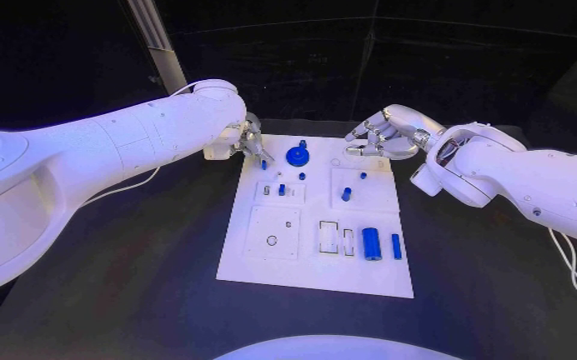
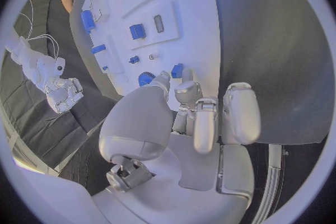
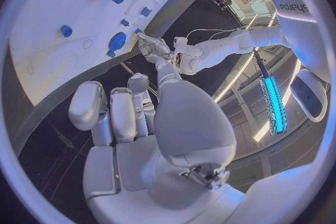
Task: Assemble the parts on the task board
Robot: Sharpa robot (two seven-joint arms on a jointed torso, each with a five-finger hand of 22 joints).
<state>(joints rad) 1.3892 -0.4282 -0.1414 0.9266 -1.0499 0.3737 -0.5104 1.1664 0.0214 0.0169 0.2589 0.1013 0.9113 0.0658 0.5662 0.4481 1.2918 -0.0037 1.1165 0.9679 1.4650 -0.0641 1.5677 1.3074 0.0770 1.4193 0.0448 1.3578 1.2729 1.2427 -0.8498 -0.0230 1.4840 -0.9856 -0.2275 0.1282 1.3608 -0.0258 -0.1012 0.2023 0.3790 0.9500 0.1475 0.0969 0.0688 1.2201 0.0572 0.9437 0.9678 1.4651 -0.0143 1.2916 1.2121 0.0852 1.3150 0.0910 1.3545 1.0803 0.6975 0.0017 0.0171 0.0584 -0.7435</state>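
Observation:
The white task board [image 1: 361, 272] lies in the middle of the black table, with several blue parts on it. My left hand [image 1: 247, 142] hovers at the board's far left corner and pinches a small blue part [image 1: 263, 162] between thumb and a finger; the left wrist view shows the small blue part [image 2: 177, 71] at its fingertips [image 2: 187, 88]. Just beside it a round blue piece [image 1: 298, 157] stands on the board. My right hand [image 1: 383, 139] hangs over the far right corner with bent fingers and nothing in them. A blue cylinder [image 1: 372, 244] and a thin blue bar [image 1: 396, 246] lie near the front right.
Small blue pegs [image 1: 345, 194] stand in the board's middle rows. A metal pole [image 1: 150, 27] rises behind the table at the back left. Bare black table [image 1: 481, 277] lies on both sides of the board.

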